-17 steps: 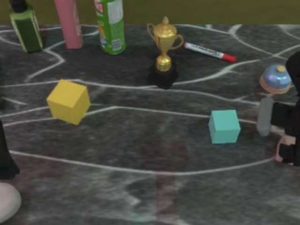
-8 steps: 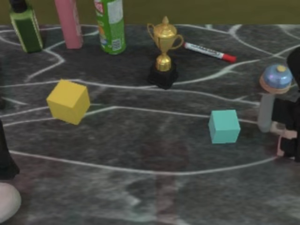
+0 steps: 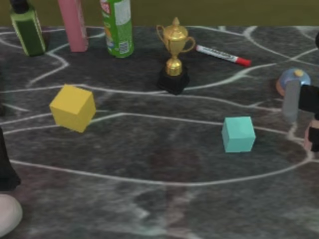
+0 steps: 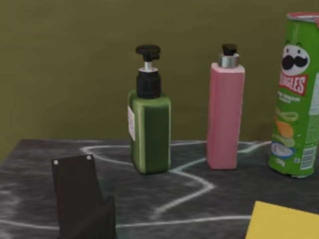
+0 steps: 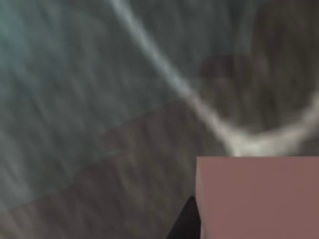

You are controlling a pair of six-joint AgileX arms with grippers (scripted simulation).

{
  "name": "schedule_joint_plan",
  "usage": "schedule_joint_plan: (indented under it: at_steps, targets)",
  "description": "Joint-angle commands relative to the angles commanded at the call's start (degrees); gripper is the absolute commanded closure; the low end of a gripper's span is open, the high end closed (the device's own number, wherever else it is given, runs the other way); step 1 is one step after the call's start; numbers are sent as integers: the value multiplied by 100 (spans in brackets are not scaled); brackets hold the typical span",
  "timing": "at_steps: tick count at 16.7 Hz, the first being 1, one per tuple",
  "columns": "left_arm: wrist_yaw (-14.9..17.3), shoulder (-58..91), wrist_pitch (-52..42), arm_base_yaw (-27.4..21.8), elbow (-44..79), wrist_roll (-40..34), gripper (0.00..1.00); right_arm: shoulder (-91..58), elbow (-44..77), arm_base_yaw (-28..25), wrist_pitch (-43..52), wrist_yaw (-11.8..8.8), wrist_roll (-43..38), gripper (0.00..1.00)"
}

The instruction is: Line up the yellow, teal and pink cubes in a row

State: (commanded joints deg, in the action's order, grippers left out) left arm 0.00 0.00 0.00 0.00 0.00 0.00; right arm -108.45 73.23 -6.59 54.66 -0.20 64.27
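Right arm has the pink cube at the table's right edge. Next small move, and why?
Probably carry it left toward the teal cube, stopping just short. The right gripper sits at the right edge with the pink cube seemingly held in its fingers, apart from the teal one; the yellow cube lies far left. The left arm is parked at the left edge.

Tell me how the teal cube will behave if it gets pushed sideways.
The teal cube sits flat on the table, so it would probably slide, not roll. Its squat, equal-sided shape makes tipping unlikely. Its matte faces look easy to grip.
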Motion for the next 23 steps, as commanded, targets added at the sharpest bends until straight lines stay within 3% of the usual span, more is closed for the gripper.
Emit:
schedule_joint_plan:
  at_steps: [3, 6, 15, 23]
  targets:
    - [0, 0, 0, 0, 0, 0, 0, -26, -5, 8, -8, -1, -12, 100]
    - [0, 0, 0, 0, 0, 0, 0, -123, 200, -372, 94, -7, -140, 100]
    - [0, 0, 0, 0, 0, 0, 0, -587, 1230, -2721, 673, -12, -946, 100]
    - [0, 0, 0, 0, 0, 0, 0, -615, 1244, -2891, 607, -11, -1044, 100]
